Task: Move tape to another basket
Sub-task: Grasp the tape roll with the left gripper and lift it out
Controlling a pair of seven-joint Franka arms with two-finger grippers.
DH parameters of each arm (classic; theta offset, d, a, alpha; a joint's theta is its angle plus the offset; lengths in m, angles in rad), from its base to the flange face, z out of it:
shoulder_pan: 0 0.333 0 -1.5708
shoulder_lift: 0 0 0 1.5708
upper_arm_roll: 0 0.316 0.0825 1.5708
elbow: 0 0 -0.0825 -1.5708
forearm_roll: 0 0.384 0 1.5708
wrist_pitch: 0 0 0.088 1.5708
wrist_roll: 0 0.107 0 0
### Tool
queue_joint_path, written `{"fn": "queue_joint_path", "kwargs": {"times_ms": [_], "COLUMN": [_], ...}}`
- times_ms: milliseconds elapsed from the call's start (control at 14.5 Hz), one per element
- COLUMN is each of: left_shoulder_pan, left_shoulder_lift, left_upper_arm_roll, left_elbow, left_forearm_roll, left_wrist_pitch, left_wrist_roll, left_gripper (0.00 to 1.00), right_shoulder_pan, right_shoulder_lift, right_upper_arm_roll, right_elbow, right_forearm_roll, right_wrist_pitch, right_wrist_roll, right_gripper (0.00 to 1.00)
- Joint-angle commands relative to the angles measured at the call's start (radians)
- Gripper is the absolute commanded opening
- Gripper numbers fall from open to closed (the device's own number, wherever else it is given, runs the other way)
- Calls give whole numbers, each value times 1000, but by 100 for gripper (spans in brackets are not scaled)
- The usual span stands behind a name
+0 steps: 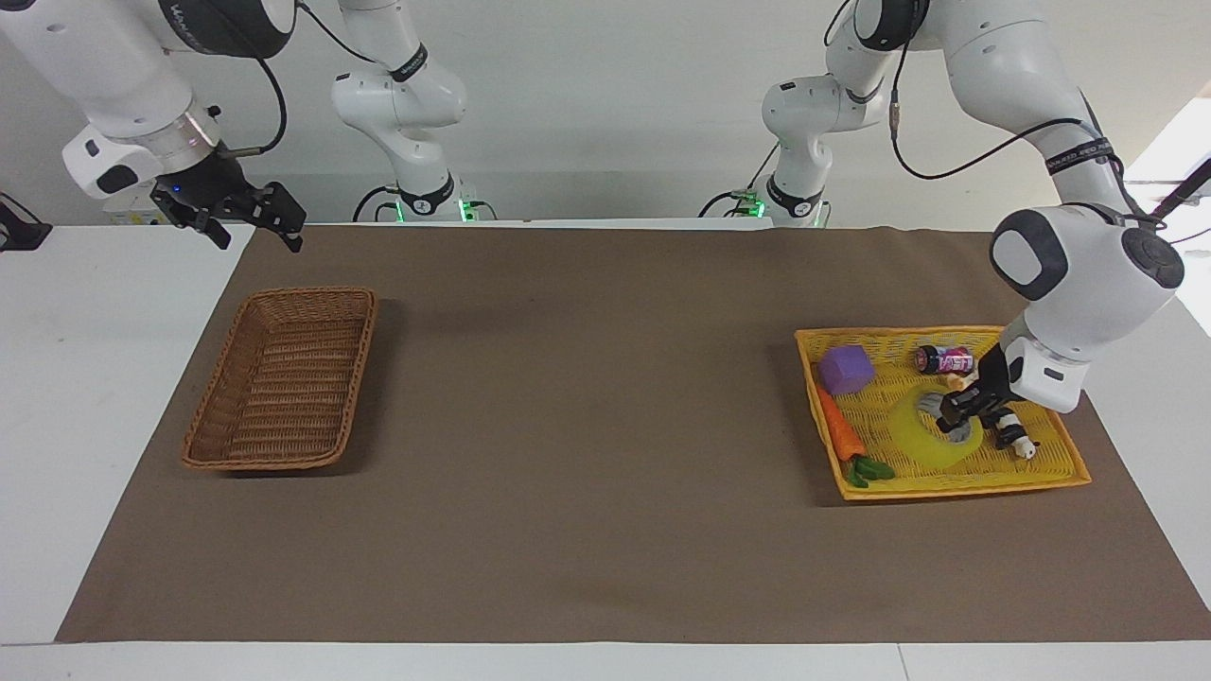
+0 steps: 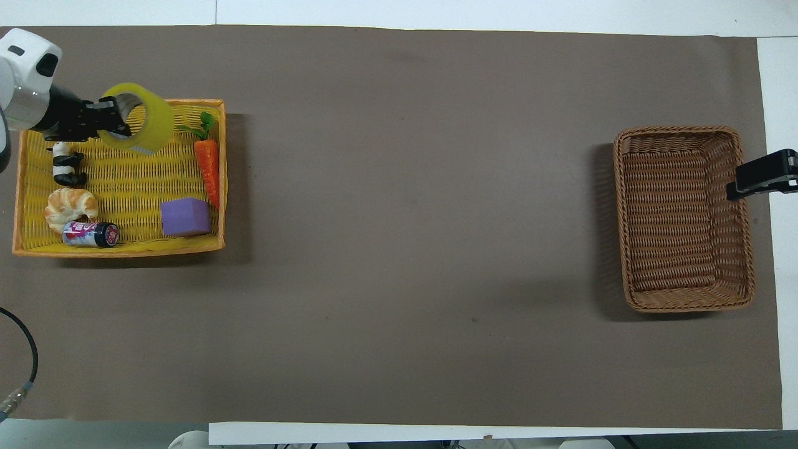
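The yellow tape [image 1: 910, 433] hangs tilted from my left gripper [image 1: 956, 409], which is shut on the roll's wall, one finger inside the grey-white core. It is held a little above the flat yellow tray [image 1: 956, 490]. In the overhead view the tape [image 2: 144, 123] and left gripper [image 2: 115, 121] sit over the tray's [image 2: 118, 251] edge farthest from the robots. The brown wicker basket [image 1: 364, 359] stands empty at the right arm's end of the table [image 2: 682, 130]. My right gripper [image 1: 255, 222] [image 2: 757, 178] waits open in the air beside that basket.
In the yellow tray lie a carrot [image 2: 207, 165], a purple block [image 2: 184, 216], a drink can [image 2: 90, 234], a croissant [image 2: 70, 204] and a small black-and-white toy [image 2: 64, 169]. A brown mat [image 2: 405, 249] covers the table between tray and basket.
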Motion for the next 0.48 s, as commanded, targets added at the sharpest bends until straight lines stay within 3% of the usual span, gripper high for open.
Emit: {"fn": "queue_joint_path", "kwargs": {"times_ms": [0,276,414], "left_shoulder_pan": [-197,-323,-366], "left_shoulder_lift": [5,5,4], "left_upper_arm_roll": [19,15,15], "left_elbow": [58,166,158], "left_forearm_roll": [2,-9,-6], "left_wrist_pitch": [-18,-107,-102], "left_wrist_roll": [-242,-393,-419], "left_gripper": [0,0,0], "right_shoulder_pan": [3,38,46], "right_shoulder_lift": [-28,-46,-69], "right_upper_arm_roll": [15,18,19], "right_elbow": [-30,-91,-172], "right_forearm_roll": [-11,-2,195], "right_wrist_pitch": [-2,59,180], "right_wrist_roll": [-7,-91,-108], "right_gripper": [100,100,100]}}
